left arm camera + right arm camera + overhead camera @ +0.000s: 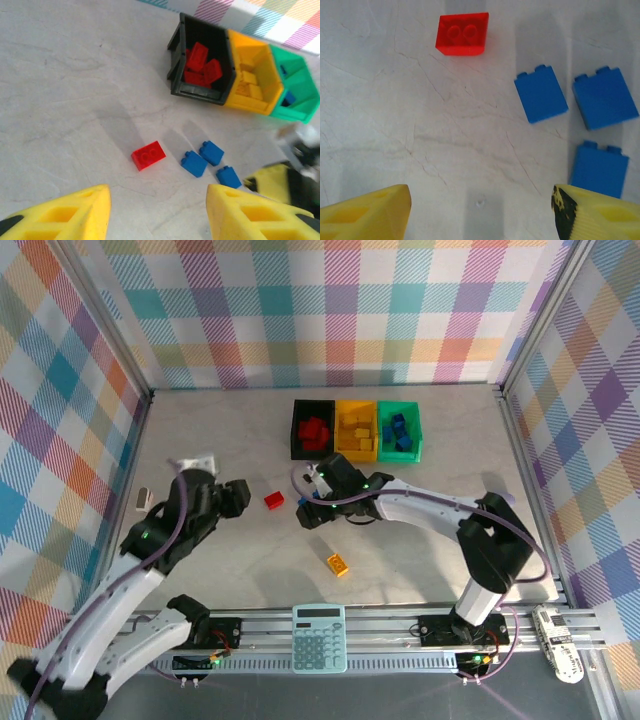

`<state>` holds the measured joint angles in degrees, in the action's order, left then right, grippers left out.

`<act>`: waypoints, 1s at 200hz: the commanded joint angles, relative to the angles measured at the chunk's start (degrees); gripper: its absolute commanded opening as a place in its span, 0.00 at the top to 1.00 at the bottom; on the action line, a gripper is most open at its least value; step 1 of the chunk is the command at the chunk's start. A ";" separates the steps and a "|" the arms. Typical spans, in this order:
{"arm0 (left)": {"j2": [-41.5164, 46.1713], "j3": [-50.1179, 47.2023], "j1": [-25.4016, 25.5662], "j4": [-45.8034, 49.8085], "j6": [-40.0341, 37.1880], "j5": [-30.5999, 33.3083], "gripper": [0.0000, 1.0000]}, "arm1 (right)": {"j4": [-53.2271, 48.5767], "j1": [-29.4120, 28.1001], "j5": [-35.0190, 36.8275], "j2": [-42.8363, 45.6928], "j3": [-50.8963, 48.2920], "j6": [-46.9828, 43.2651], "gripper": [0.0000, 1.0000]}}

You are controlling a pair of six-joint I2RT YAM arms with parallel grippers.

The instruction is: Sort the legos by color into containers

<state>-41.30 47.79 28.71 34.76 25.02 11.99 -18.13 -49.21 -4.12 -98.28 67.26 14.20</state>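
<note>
Overhead view: 3 bins stand in a row with walls touching at the far middle of the table (pixel 420 570): black bin (pixel 297 432), yellow bin (pixel 356 403), green bin (pixel 418 435). They hold red, yellow and blue bricks in turn.
Loose bricks from above: 1 red brick (pixel 273 500) lies between the 2 grippers. 1 yellow brick (pixel 338 564) lies nearer the arm bases, well apart from the red one.
Left wrist view adds: 3 blue bricks (pixel 194 163) lie close together just right of the red brick (pixel 148 155). From above, the right arm covers them.
Right wrist view adds: the studs on the red brick (pixel 462 34), and the blue bricks (pixel 540 93) lying near one another without touching.
Left gripper (pixel 235 495): jaws apart with nothing between them, above bare table near the red brick.
Right gripper (pixel 480 210): jaws apart and empty. The nearest blue brick lies just beside its right finger (pixel 597 215).
Cut off: the left wrist picture's edge crops the green bin (pixel 295 115), so little of its contents can be made out.
Blurred: the dark and yellow shape at the right edge of the left wrist view.
Around: a teal calculator (pixel 319 637) lies on the rail between the bases.
</note>
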 commanded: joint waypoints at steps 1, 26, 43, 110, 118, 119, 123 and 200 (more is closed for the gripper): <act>8.12 -5.73 -0.30 2.19 2.26 -3.53 0.46 | 1.70 -0.46 -0.77 -4.23 4.70 -0.84 0.25; 14.86 -6.76 -0.25 4.83 0.83 -6.04 0.46 | -0.20 -0.87 -0.82 -10.21 10.78 -0.84 0.25; 16.10 -6.08 -0.23 6.80 -0.15 -7.88 0.46 | -1.67 -1.23 -0.67 -13.52 14.63 -0.51 0.23; 11.57 -1.90 0.20 7.96 -2.79 -17.67 0.47 | -8.62 -3.33 2.17 -25.35 28.78 0.11 0.14; 11.06 -0.59 0.21 8.71 -3.64 -19.30 0.46 | -9.87 -3.56 3.25 -26.59 30.39 0.45 0.14; 10.98 -0.42 0.25 8.81 -3.78 -19.47 0.46 | -10.02 -3.59 3.38 -26.73 30.60 0.51 0.14; 10.62 0.32 0.29 9.32 -4.10 -19.82 0.46 | -10.57 -3.61 3.83 -27.28 31.39 0.69 0.14; 8.87 3.10 0.90 11.13 -6.21 -22.04 0.45 | -11.42 -4.13 3.29 -32.26 36.03 -0.21 0.14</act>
<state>-32.51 50.39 29.12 44.62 19.92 -8.36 -28.25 -52.84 -0.45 -128.79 100.73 14.50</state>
